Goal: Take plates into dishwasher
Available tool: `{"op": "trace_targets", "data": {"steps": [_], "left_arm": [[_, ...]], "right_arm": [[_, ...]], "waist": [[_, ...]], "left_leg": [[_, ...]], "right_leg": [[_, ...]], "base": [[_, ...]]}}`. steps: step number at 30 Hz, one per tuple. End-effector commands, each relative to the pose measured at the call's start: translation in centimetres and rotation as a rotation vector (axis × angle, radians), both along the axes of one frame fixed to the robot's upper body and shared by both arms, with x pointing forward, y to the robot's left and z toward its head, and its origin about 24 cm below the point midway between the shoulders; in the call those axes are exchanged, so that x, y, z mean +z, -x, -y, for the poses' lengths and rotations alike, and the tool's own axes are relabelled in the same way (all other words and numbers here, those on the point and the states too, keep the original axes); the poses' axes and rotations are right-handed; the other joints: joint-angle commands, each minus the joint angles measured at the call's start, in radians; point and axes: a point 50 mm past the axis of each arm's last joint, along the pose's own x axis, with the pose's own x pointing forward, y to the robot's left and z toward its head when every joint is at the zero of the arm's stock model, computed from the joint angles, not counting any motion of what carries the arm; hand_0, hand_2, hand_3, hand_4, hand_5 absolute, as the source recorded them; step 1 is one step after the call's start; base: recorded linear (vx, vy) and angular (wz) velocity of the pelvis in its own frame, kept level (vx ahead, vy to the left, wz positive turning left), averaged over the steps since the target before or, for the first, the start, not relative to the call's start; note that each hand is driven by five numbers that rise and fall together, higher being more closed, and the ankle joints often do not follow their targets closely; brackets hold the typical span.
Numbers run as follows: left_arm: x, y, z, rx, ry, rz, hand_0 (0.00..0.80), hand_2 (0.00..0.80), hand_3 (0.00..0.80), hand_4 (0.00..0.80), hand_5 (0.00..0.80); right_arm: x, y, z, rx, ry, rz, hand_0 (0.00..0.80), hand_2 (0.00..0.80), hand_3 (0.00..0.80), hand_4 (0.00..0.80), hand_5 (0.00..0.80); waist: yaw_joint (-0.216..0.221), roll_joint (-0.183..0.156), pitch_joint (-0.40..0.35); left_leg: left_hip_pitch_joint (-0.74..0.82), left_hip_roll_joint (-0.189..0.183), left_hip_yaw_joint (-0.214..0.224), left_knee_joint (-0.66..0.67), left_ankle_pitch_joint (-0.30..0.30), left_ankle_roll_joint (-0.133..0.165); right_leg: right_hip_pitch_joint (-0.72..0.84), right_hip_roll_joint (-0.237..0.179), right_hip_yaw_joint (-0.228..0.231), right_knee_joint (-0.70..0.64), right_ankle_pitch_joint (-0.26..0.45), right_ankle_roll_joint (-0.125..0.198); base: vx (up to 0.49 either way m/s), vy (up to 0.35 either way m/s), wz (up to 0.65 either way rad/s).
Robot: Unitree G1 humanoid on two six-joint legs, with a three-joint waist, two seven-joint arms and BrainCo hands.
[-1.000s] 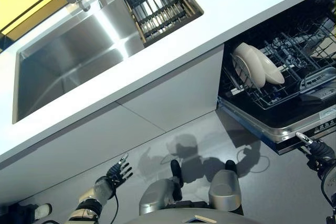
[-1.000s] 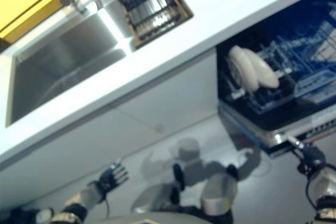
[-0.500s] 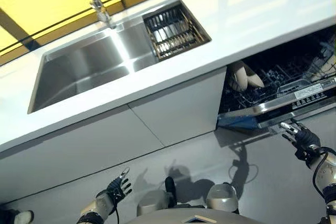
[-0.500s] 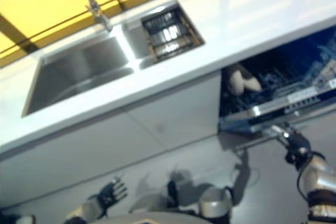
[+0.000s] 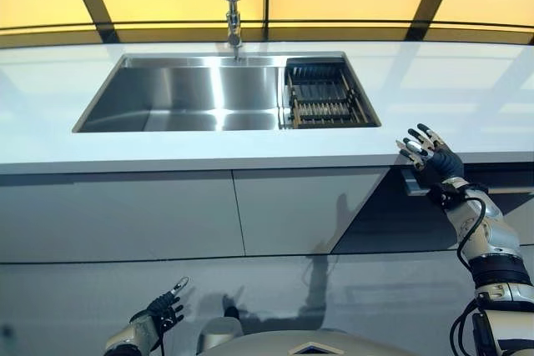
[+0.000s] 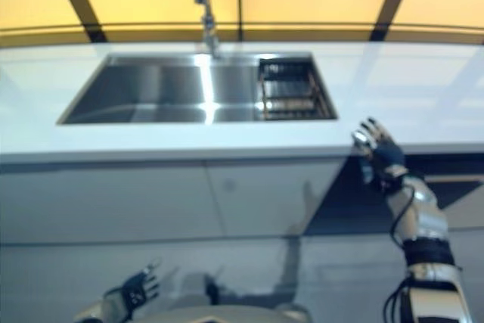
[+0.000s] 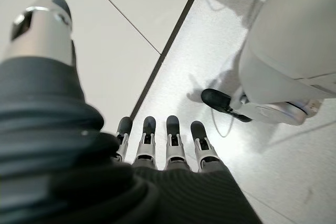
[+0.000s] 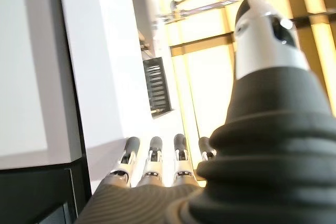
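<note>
- One white counter runs across the whole scene, its front edge nearest the robot; pale cabinet fronts hang below that edge;
- One steel sink is sunk into the counter, its long axis parallel to the front edge; one tap stands at the counter's back edge, behind the middle of the sink;
- One dark slatted drain rack sits in the right end of the sink, its long axis running from the back edge toward the front edge;
- One dark dishwasher front shows under the counter's right part, below the front edge; its inside is hidden;
- No plates show in any view, so where they lie, how many they are and which way they point cannot be told; neither hand holds one;
- The right hand is raised at the counter's front edge, right of the drain rack and above the dishwasher front, fingers spread and straight, holding nothing;
- The left hand hangs low over the floor before the cabinet fronts, well apart from the dishwasher front, fingers relaxed and apart, holding nothing.
</note>
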Motion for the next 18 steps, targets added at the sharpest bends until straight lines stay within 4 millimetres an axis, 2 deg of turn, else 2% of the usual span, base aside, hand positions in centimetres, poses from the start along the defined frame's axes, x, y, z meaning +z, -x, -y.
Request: {"op": "trace_targets", "data": {"steps": [1, 7, 10, 14, 18], "left_arm": [[0.4, -2.1, 0.0, -0.088, -0.034, 0.027, 0.000, 0.000, 0.000, 0.000, 0.000], [-0.5, -0.7, 1.0, -0.175, -0.033, -0.041, 0.000, 0.000, 0.000, 0.000, 0.000], [-0.7, -0.5, 1.5, -0.206, -0.033, -0.063, 0.000, 0.000, 0.000, 0.000, 0.000], [-0.9, -0.8, 2.0, -0.258, -0.027, -0.088, 0.000, 0.000, 0.000, 0.000, 0.000], [-1.0, -1.0, 2.4, -0.323, -0.016, -0.107, 0.000, 0.000, 0.000, 0.000, 0.000]], "right_arm": [[-2.2, 0.4, -2.0, 0.077, 0.121, -0.119, 0.000, 0.000, 0.000, 0.000, 0.000], [-10.1, 5.0, -7.9, 0.258, -0.020, -0.398, 0.000, 0.000, 0.000, 0.000, 0.000], [-13.5, 7.5, -9.9, 0.309, -0.056, -0.528, 0.000, 0.000, 0.000, 0.000, 0.000], [-17.2, 10.6, -11.3, 0.310, -0.117, -0.688, 0.000, 0.000, 0.000, 0.000, 0.000], [-19.2, 12.6, -11.0, 0.276, -0.091, -0.815, 0.000, 0.000, 0.000, 0.000, 0.000]], "waist": [[0.026, 0.005, 0.017], [0.005, 0.003, 0.005], [0.003, 0.005, -0.001], [0.013, 0.011, -0.007], [0.025, 0.019, -0.005]], "left_leg": [[0.022, 0.010, 0.040, 0.028, -0.082, 0.007], [0.003, 0.003, 0.051, -0.014, -0.061, 0.002], [-0.003, 0.001, 0.060, -0.017, -0.061, 0.000], [-0.006, -0.002, 0.059, -0.017, -0.060, 0.006], [-0.005, -0.005, 0.050, -0.017, -0.061, 0.012]], "right_leg": [[-0.067, 0.038, 0.021, 0.021, 0.064, -0.031], [-0.074, 0.050, 0.028, -0.051, 0.103, -0.023], [-0.075, 0.050, 0.018, -0.076, 0.116, -0.020], [-0.077, 0.048, 0.007, -0.064, 0.107, -0.023], [-0.074, 0.045, -0.004, -0.053, 0.098, -0.027]], "base": [[-0.076, 0.042, -0.09], [-0.045, 0.069, -0.12], [-0.012, 0.072, -0.06], [0.005, 0.066, -0.08], [0.006, 0.066, 0.01]]}}
